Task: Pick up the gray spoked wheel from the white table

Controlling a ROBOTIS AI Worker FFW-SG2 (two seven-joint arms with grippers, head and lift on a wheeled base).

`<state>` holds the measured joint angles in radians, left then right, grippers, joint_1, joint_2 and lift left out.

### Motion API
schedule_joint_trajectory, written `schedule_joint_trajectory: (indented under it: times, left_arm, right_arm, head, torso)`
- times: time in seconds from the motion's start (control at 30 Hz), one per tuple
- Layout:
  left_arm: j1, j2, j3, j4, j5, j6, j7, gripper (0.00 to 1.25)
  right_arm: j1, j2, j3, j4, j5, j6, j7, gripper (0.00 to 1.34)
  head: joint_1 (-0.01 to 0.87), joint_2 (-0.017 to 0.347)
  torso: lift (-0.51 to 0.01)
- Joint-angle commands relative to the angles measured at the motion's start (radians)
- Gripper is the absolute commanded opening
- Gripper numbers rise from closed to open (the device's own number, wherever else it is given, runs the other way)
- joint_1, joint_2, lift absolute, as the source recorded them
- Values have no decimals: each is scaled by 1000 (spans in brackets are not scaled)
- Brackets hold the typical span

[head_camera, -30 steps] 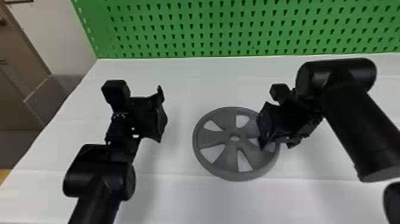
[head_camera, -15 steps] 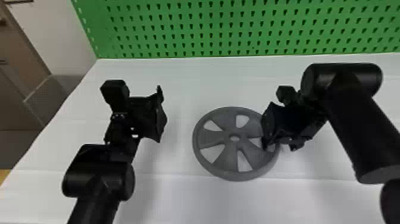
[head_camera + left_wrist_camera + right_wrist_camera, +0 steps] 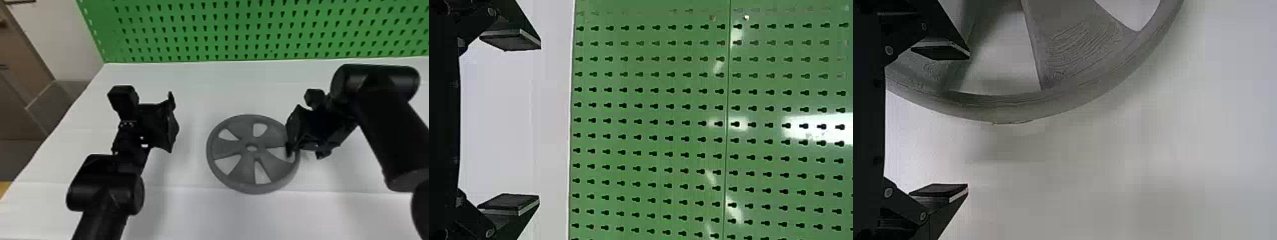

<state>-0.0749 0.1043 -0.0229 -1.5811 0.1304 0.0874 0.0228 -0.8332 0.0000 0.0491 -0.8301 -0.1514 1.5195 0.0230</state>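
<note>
Can see, lying flat on the white table, the round, matte gray spoked wheel, a little right of the middle. Can count in it five openings around the central hub, with the white surface showing through them. At its right side, must note the black right gripper, coming in from the right and placed above the outer rim. In the right wrist view, can see the fingers standing wide apart, with a part of the rim in the space between them: one over the wheel, the other outside it, over the bare surface. Cannot tell for sure about any touching of the wheel.

Well apart from the wheel, on the left part of the scene, can find the black left gripper, above the surface. In the left wrist view, can see also its fingers wide open, with only white surface and green board in the space between and ahead of them.

Behind the far edge of the surface, can see the upright green perforated metal board. Beyond the left edge, can notice a gray flat-sided object, but cannot tell its kind or its contents.
</note>
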Motion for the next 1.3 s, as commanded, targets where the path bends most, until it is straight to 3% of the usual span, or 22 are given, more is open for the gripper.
schedule_joint_trajectory:
  times: [0.0,0.6,1.03,1.27]
  left_arm:
    - [-2,0,0,1,0,0,0,1060]
    - [-8,2,-5,1,0,0,0,1058]
    - [-5,3,-5,1,0,0,0,1060]
    - [-6,5,-8,1,-2,0,0,1058]
  right_arm:
    - [-7,1,0,11,4,-13,0,1006]
    - [-15,1,78,14,-51,-47,-11,1006]
    - [-23,1,103,14,-332,-36,-324,1006]
    - [-24,1,101,14,-387,-39,-393,1006]
  head:
    - [779,144]
    - [779,146]
    - [779,146]
    - [779,146]
  torso:
    - [-84]
    - [-84]
    - [-84]
    - [-84]
